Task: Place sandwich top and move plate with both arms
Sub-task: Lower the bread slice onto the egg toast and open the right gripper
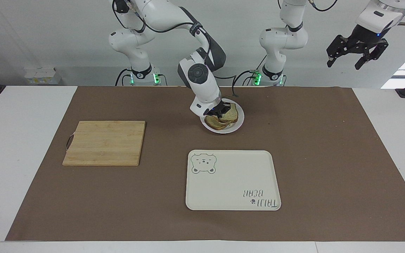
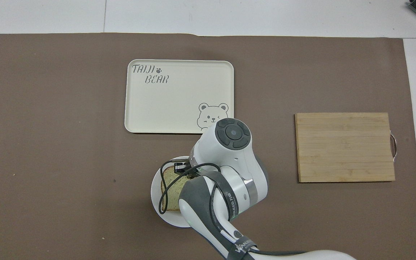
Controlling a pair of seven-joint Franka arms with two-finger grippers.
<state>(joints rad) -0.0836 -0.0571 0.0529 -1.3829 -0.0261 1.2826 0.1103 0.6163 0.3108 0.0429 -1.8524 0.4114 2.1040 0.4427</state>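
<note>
1. Plate: small, round and white, directly under the right gripper; it carries a lower bread slice with the sandwich top lying over it.
2. Tray: cream, bear-printed, nothing in it, farther from the robots than the plate.
3. Right gripper: low over the plate, jaws clenched on the edge of the sandwich top, which rests nearly flat on the slice beneath.
4. Left gripper: raised high at the left arm's end of the table, waiting, jaws spread wide, grasping nothing.
5. Cutting board: wooden, bare, toward the right arm's end, well apart from both grippers.
</note>
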